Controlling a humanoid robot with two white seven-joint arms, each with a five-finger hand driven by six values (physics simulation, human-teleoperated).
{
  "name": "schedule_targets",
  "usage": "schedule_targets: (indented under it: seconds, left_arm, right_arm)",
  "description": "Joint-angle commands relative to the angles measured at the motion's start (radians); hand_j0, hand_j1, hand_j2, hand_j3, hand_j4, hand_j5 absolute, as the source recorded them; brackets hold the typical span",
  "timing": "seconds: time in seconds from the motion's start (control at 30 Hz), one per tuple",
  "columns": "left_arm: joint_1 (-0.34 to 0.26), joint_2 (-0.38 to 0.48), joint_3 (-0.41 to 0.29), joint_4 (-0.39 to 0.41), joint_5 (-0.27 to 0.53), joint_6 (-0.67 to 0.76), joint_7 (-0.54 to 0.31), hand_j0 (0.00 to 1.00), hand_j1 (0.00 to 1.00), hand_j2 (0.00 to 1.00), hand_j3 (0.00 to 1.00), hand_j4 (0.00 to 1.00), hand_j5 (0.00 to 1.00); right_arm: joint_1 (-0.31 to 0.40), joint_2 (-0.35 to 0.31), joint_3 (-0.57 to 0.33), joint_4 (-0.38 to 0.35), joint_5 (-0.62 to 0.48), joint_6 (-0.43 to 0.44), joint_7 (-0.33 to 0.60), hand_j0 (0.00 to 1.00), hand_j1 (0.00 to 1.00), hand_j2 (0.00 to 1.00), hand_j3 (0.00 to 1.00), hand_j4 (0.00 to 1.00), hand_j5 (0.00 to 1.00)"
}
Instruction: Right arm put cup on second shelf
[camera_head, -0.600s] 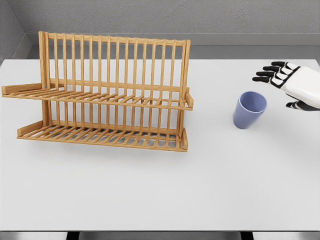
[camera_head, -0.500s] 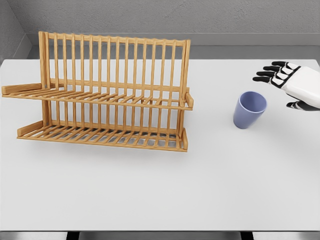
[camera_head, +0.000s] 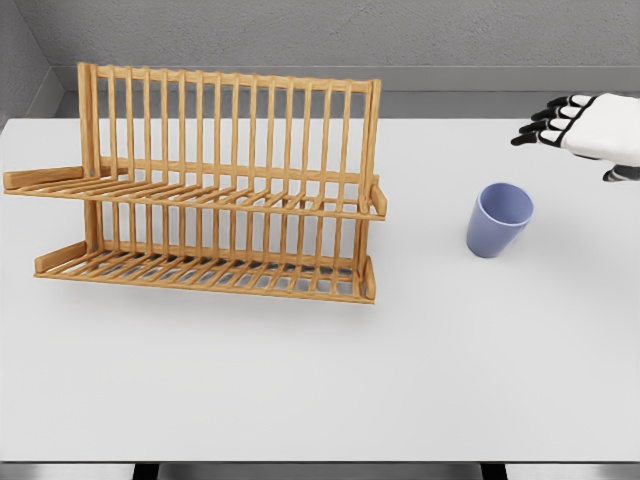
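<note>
Nothing is done yet. The cup (camera_head: 499, 218) stands upright near the table's (camera_head: 320, 380) right edge, untouched. The right hand (camera_head: 588, 126) hovers beyond it, fingers spread, holding nothing. Grasping, carrying and placing on the rack's (camera_head: 215, 185) shelf all remain.

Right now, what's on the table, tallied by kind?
Cup, blue: 1
Dish rack, wooden, two shelves: 1
Total: 2
Both stand on the white table; the right hand hovers apart from the cup.
</note>
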Motion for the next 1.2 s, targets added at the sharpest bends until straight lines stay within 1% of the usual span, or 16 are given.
schedule_targets:
  seconds: [0.0, 0.03, 0.07, 0.13, 0.17, 0.27, 0.47, 0.5, 0.7, 1.0, 1.07, 1.17]
  left_arm:
    - [0.000, 0.000, 0.000, 0.000, 0.000, 0.000, 0.000, 1.00, 1.00, 1.00, 1.00, 1.00, 1.00]
    - [0.000, 0.000, 0.000, 0.000, 0.000, 0.000, 0.000, 1.00, 1.00, 1.00, 1.00, 1.00, 1.00]
    - [0.000, 0.000, 0.000, 0.000, 0.000, 0.000, 0.000, 1.00, 1.00, 1.00, 1.00, 1.00, 1.00]
    - [0.000, 0.000, 0.000, 0.000, 0.000, 0.000, 0.000, 1.00, 1.00, 1.00, 1.00, 1.00, 1.00]
    - [0.000, 0.000, 0.000, 0.000, 0.000, 0.000, 0.000, 1.00, 1.00, 1.00, 1.00, 1.00, 1.00]
    - [0.000, 0.000, 0.000, 0.000, 0.000, 0.000, 0.000, 1.00, 1.00, 1.00, 1.00, 1.00, 1.00]
    - [0.000, 0.000, 0.000, 0.000, 0.000, 0.000, 0.000, 1.00, 1.00, 1.00, 1.00, 1.00, 1.00]
    - [0.000, 0.000, 0.000, 0.000, 0.000, 0.000, 0.000, 1.00, 1.00, 1.00, 1.00, 1.00, 1.00]
    - [0.000, 0.000, 0.000, 0.000, 0.000, 0.000, 0.000, 1.00, 1.00, 1.00, 1.00, 1.00, 1.00]
    - [0.000, 0.000, 0.000, 0.000, 0.000, 0.000, 0.000, 1.00, 1.00, 1.00, 1.00, 1.00, 1.00]
    - [0.000, 0.000, 0.000, 0.000, 0.000, 0.000, 0.000, 1.00, 1.00, 1.00, 1.00, 1.00, 1.00]
    - [0.000, 0.000, 0.000, 0.000, 0.000, 0.000, 0.000, 1.00, 1.00, 1.00, 1.00, 1.00, 1.00]
  right_arm:
    - [-0.014, 0.041, 0.119, 0.024, -0.002, 0.001, 0.034, 1.00, 1.00, 1.00, 1.00, 1.00, 1.00]
    - [-0.047, 0.053, 0.161, 0.031, -0.002, 0.001, 0.034, 1.00, 1.00, 1.00, 1.00, 1.00, 1.00]
    - [-0.066, 0.055, 0.179, 0.039, -0.002, 0.001, 0.034, 1.00, 1.00, 1.00, 1.00, 1.00, 1.00]
    - [-0.090, 0.070, 0.179, 0.064, 0.000, 0.001, 0.037, 1.00, 1.00, 1.00, 1.00, 1.00, 1.00]
    - [-0.097, 0.072, 0.179, 0.064, 0.000, 0.001, 0.039, 1.00, 1.00, 1.00, 1.00, 1.00, 1.00]
    - [-0.097, 0.076, 0.199, 0.064, 0.001, 0.001, 0.054, 1.00, 1.00, 1.00, 1.00, 1.00, 1.00]
    - [-0.097, 0.078, 0.241, 0.062, 0.001, 0.001, 0.054, 1.00, 1.00, 1.00, 1.00, 1.00, 1.00]
    - [-0.097, 0.089, 0.248, 0.062, 0.001, 0.001, 0.054, 1.00, 1.00, 1.00, 1.00, 1.00, 1.00]
    - [-0.104, 0.104, 0.248, 0.062, 0.001, 0.001, 0.054, 1.00, 1.00, 1.00, 1.00, 1.00, 1.00]
    - [-0.103, 0.104, 0.257, 0.053, 0.001, 0.001, 0.054, 1.00, 1.00, 1.00, 1.00, 1.00, 1.00]
    - [-0.103, 0.104, 0.257, 0.053, 0.001, 0.001, 0.054, 0.98, 0.98, 0.98, 0.98, 0.98, 0.98]
    - [-0.103, 0.104, 0.274, 0.053, 0.001, 0.001, 0.054, 0.97, 0.97, 0.97, 0.97, 0.97, 0.97]
